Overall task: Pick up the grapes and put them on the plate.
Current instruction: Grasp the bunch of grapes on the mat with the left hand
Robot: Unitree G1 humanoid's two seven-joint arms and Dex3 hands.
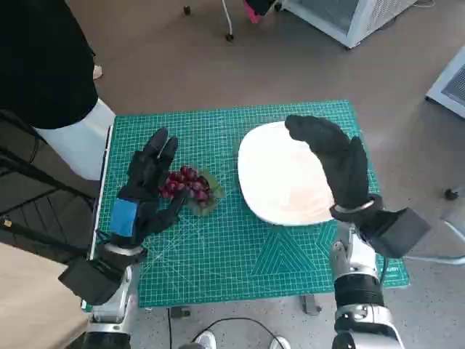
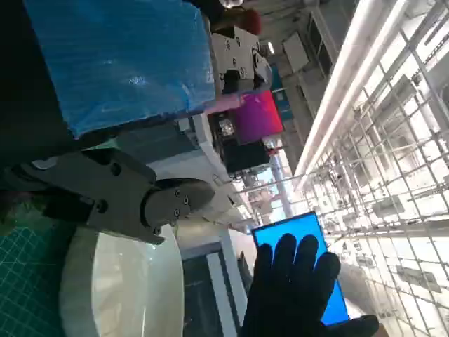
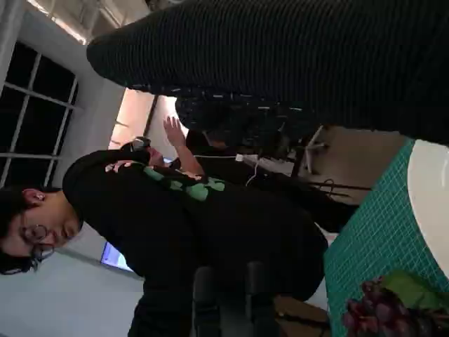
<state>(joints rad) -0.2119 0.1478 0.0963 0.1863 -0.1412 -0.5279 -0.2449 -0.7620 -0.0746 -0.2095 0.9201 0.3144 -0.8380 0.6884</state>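
Main risk, imo: the plate [image 1: 280, 182] is overlapped only at its right edge by the right robot hand [image 1: 336, 161], fingers spread, holding nothing, so a drop could hit it. Grapes [image 1: 187, 185] lie on the table [image 1: 240, 254], at 3 o'clock of the left robot hand [image 1: 145, 190], which looks open around them w/o firm grip; a loose bunch could slip.

Glossy white plate [image 1: 280, 182], knitted right hand [image 1: 338, 163]

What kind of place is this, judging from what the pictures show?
Probably a robotics lab or workshop, not a home. The grapes and the plate lie on a green gridded cutting mat over a small table, a wire mesh rack stands near, and a person sits beside the table.
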